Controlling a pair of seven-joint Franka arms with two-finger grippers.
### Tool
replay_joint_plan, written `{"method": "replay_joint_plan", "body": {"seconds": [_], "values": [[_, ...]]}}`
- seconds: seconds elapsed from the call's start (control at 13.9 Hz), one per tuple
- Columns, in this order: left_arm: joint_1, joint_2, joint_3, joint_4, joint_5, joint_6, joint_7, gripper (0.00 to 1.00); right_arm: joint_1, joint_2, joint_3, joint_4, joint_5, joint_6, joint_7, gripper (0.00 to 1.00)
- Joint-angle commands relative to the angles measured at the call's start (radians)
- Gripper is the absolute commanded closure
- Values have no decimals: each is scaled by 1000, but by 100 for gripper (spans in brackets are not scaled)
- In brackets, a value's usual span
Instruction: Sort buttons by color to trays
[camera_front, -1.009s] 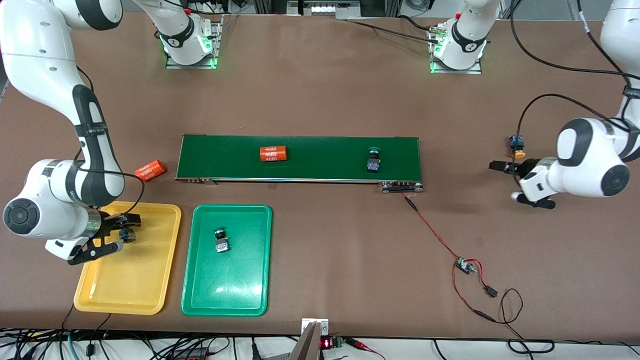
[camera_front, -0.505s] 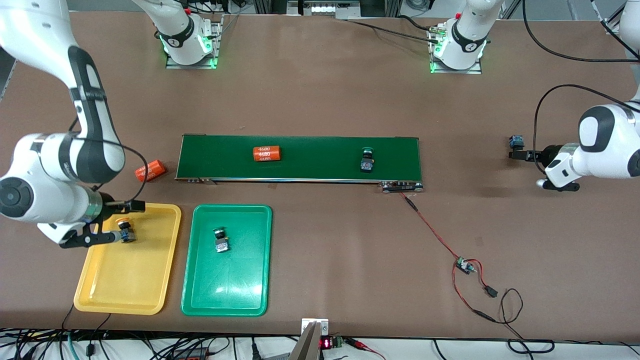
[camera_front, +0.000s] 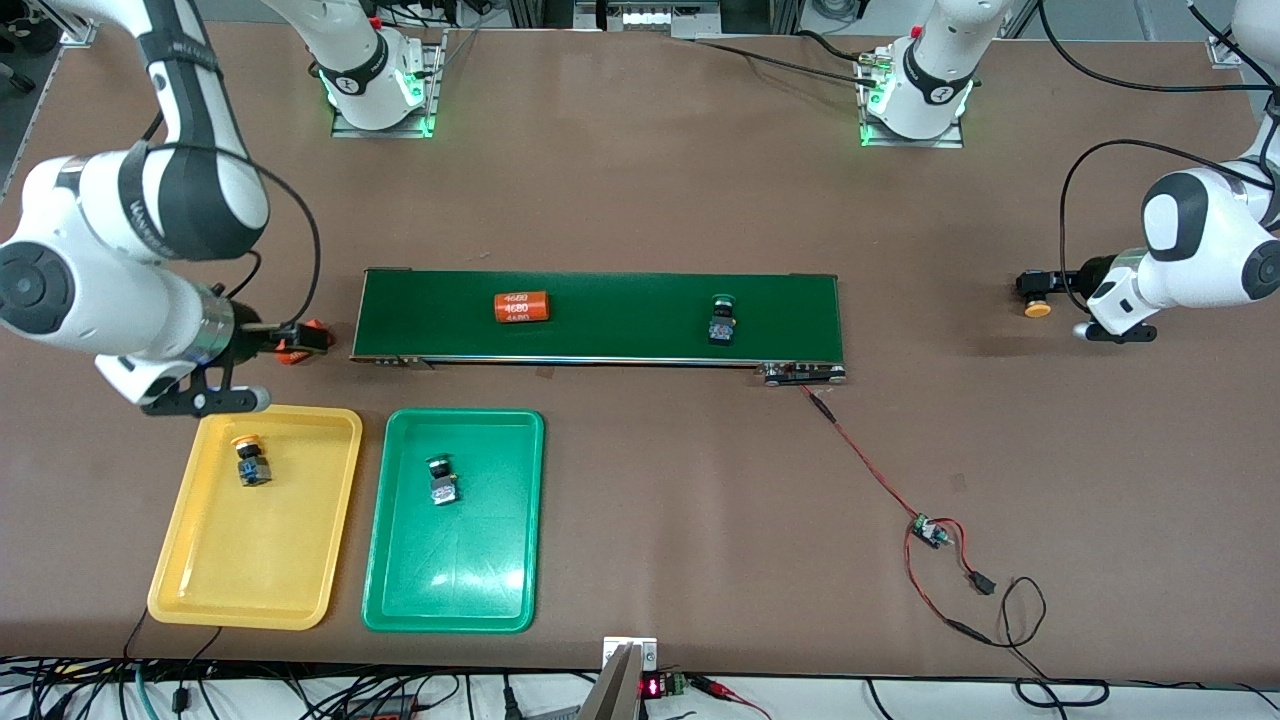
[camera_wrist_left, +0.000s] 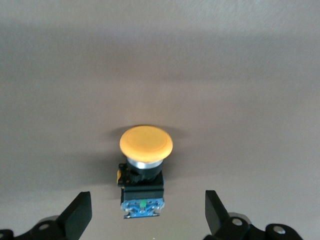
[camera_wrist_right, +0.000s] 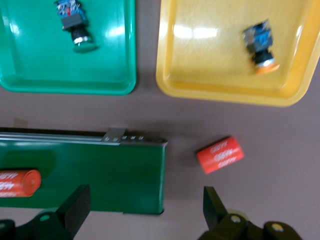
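Left gripper (camera_wrist_left: 147, 220) agape beside yellow-capped button (camera_wrist_left: 145, 167) | right gripper (camera_front: 240, 365) agape, empty

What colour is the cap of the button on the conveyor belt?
Dark green cap, best seen in the front view.

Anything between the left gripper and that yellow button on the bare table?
Nothing visible. The left gripper is open right by the yellow button, which lies alone on the table at the left arm's end, between the spread fingers.
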Motion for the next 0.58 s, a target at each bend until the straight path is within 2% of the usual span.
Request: {"method": "replay_joint_plan", "body": {"seconds": [0.0,0.22,0.43,0.5], "values": [[23,-30,-15,-39,27,22,52,0,26,-91,20,-130,20,22,76,0],[31,-21,-13,-77,29,94,64,2,28,-160,61,-259,20,153,82,0],[28,-20,-15,-85,30,102,71,16,28,-209,131,-365,19,290,209,0],[29,-15,-13,-85,30,104,102,30,28,-226,148,-406,17,345,218,0]]}}
